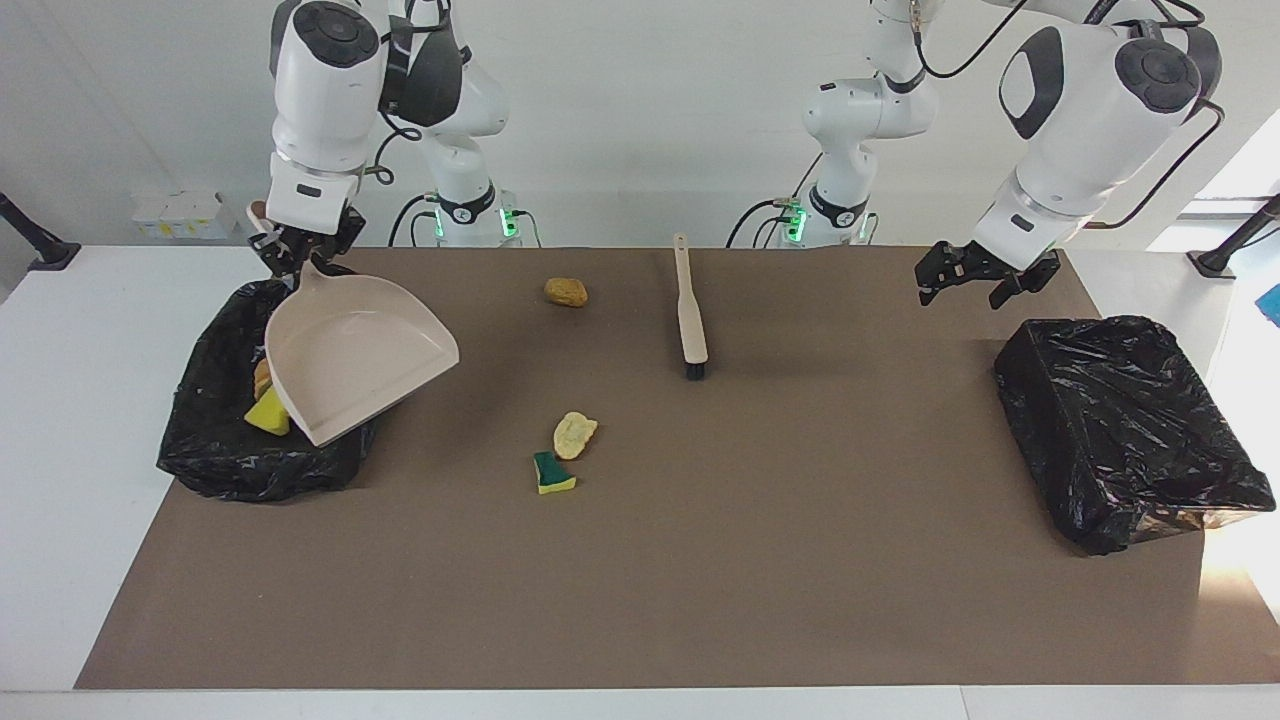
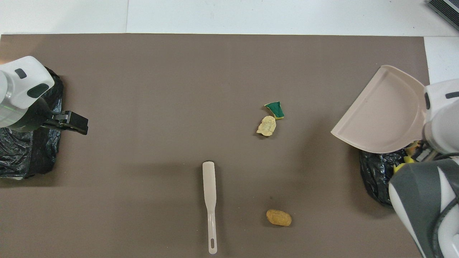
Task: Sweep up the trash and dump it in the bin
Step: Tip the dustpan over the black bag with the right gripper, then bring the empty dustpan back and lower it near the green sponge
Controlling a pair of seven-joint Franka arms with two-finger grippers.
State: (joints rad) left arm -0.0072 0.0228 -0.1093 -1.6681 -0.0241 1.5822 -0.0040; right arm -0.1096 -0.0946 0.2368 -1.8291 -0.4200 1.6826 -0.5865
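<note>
My right gripper (image 1: pixel 299 260) is shut on the handle of the beige dustpan (image 1: pixel 355 350), which hangs tilted, mouth down, over the black-bagged bin (image 1: pixel 240 465) at the right arm's end; the pan (image 2: pixel 380 114) looks empty. A yellow sponge piece (image 1: pixel 268 413) and a brown chunk (image 1: pixel 261 378) lie in that bin. On the mat lie a golden-brown chunk (image 1: pixel 566 292), a pale tan chunk (image 1: pixel 574 435) and, beside it, a green-topped yellow sponge (image 1: pixel 552 473). The beige brush (image 1: pixel 690 315) lies on the mat, untouched. My left gripper (image 1: pixel 975 280) is open and empty in the air.
A second black-bagged bin (image 1: pixel 1120 430) stands at the left arm's end of the brown mat (image 1: pixel 800 560), under and beside the left gripper (image 2: pixel 73 122). The brush (image 2: pixel 209 204) lies near the robots, bristles pointing away from them.
</note>
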